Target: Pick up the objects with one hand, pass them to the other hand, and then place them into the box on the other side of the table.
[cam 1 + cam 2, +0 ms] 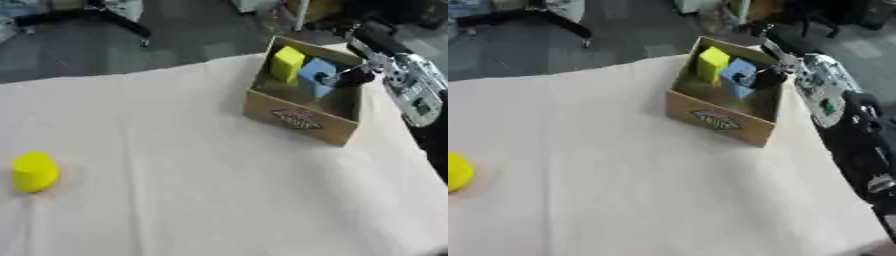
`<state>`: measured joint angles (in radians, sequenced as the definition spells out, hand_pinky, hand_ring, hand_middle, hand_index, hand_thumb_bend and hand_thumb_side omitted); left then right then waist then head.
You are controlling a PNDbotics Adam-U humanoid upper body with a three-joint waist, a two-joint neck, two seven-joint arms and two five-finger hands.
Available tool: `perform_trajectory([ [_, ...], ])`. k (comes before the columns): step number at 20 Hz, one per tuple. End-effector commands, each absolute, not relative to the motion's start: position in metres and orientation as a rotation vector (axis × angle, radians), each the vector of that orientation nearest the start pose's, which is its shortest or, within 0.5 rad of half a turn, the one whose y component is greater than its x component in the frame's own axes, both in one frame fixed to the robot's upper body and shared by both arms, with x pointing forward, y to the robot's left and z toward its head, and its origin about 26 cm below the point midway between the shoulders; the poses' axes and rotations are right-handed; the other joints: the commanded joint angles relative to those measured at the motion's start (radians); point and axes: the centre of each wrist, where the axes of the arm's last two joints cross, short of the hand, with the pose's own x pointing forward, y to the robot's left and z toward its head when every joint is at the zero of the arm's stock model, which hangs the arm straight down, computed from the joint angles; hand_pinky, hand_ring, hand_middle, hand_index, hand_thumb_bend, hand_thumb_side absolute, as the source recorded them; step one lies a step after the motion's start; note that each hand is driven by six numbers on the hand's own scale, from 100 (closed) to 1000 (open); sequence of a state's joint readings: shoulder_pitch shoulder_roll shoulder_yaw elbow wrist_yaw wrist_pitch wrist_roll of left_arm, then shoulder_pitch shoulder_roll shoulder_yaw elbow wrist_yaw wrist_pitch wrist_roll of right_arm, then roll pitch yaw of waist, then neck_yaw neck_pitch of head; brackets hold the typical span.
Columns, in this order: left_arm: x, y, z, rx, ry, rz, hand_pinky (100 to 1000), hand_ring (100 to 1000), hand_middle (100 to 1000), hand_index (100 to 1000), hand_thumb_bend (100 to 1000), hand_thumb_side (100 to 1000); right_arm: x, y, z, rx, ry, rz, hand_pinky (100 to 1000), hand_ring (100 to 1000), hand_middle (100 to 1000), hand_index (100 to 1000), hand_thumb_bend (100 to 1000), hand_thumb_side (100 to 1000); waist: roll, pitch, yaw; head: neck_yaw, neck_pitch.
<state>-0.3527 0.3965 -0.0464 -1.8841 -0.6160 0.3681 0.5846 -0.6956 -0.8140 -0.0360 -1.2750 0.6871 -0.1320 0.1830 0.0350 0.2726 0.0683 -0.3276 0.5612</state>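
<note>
A: Where is the right hand (350, 77) sitting at this moment?

B: It is reaching in from the right over the open cardboard box (302, 120), with its dark fingers hanging inside the box's top, right against the blue block (315, 70).

A: Is it gripping that block?

B: I cannot tell. The fingers are showing only as a dark shape touching the block's right side, so whether they are curling round it or lying released is unclear.

A: What else is lying in the box?

B: 1 yellow block (286, 63) is standing tilted at the far left of the box, just beside the blue one. So 2 blocks are sitting in there.

A: And on the table?

B: 1 yellow cylinder (35, 171) is standing upright near the left edge of the cream tablecloth (192, 165), well apart from the box, which is resting near the table's far right side.

A: The left hand?

B: It is not showing in either view.
</note>
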Motion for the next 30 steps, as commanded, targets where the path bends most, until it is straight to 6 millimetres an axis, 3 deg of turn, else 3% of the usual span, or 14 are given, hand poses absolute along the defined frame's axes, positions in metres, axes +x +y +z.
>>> perform_trajectory([
  [1,0.320,0.265,0.201,1.347,-2.019,-0.034,715,662,577,791,634,670,0.389,-0.420,0.292,-1.330,-1.622,1.080,947,877,876,937,404,100,0.009,0.000,-0.001,0.003,0.001],
  [3,0.319,0.265,0.201,1.349,-2.020,-0.034,715,662,577,791,634,669,0.387,-0.418,0.296,-1.322,-1.656,1.053,949,864,868,932,402,100,0.009,-0.001,-0.001,0.011,0.004],
  [4,0.319,0.265,0.202,1.353,-2.018,-0.034,715,662,577,791,635,668,0.386,-0.416,0.298,-1.309,-1.683,1.032,946,849,861,924,356,100,0.010,-0.001,-0.002,0.016,0.008],
  [5,0.319,0.266,0.202,1.357,-2.017,-0.033,716,663,578,791,638,666,0.384,-0.413,0.301,-1.289,-1.721,1.006,948,827,850,919,132,122,0.011,-0.002,-0.002,0.022,0.011],
  [6,0.319,0.267,0.203,1.363,-2.016,-0.032,717,665,580,791,638,666,0.381,-0.410,0.304,-1.259,-1.771,0.972,951,804,841,916,100,157,0.012,-0.002,-0.002,0.028,0.014],
  [12,0.320,0.277,0.227,1.394,-2.008,-0.094,739,696,606,803,670,678,0.353,-0.388,0.329,-1.032,-2.085,0.792,980,775,816,900,100,464,0.019,-0.008,-0.003,0.089,0.027],
  [17,0.318,0.284,0.258,1.348,-1.893,-0.292,749,698,611,803,677,664,0.333,-0.374,0.342,-0.920,-2.190,0.771,996,777,814,899,100,508,0.028,-0.017,-0.001,0.141,0.040],
  [19,0.315,0.284,0.270,1.295,-1.843,-0.389,760,705,620,808,682,661,0.329,-0.371,0.344,-0.893,-2.201,0.778,987,766,801,891,100,428,0.031,-0.020,-0.001,0.157,0.043],
  [25,0.303,0.282,0.303,1.160,-1.742,-0.727,776,717,640,815,672,727,0.322,-0.362,0.349,-0.856,-2.220,0.805,976,762,788,878,100,407,0.043,-0.028,0.003,0.173,0.044],
  [30,0.300,0.286,0.312,1.057,-1.612,-0.909,791,733,663,821,675,729,0.322,-0.357,0.350,-0.829,-2.222,0.844,975,753,782,871,100,416,0.049,-0.030,0.001,0.191,0.052],
])
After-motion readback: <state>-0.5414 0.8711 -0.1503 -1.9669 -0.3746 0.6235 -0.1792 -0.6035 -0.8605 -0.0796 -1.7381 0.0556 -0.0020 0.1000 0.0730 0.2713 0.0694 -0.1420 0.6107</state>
